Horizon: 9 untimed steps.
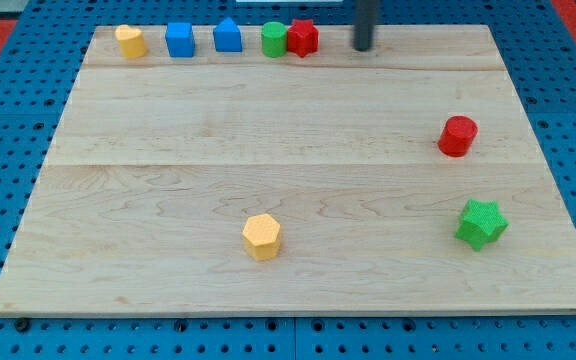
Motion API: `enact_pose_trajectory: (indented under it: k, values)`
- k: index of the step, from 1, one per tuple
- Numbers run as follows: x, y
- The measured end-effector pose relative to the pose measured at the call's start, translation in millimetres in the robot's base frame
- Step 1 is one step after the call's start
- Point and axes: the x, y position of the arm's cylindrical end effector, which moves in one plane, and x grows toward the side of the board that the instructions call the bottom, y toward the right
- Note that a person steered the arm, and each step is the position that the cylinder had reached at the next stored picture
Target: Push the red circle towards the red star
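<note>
The red circle (458,136) stands at the view's right, about mid-height on the wooden board (168,200). The red star (303,38) sits at the view's top edge of the board, touching a green circle (274,39) on its left. My tip (364,47) is at the view's top, a little to the right of the red star and well up and left of the red circle. It touches no block.
Along the top edge, from the left, stand a yellow block (130,41), a blue square block (179,40) and a blue pointed block (228,36). A yellow hexagon (262,236) lies bottom centre. A green star (481,223) lies bottom right, below the red circle.
</note>
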Motion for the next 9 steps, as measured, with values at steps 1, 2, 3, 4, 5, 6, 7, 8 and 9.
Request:
enact_pose_trajectory:
  k: [1,2,3,4,5,6,7,8,9]
  values:
    - [15.0,67.6]
    - [15.5,68.2]
    - [15.5,73.0]
    - [38.4,124.9]
    - [113.5,143.8]
    - [168.7,131.8]
    - [166.9,58.6]
    - [135.8,-10.9]
    - [140.6,-32.6]
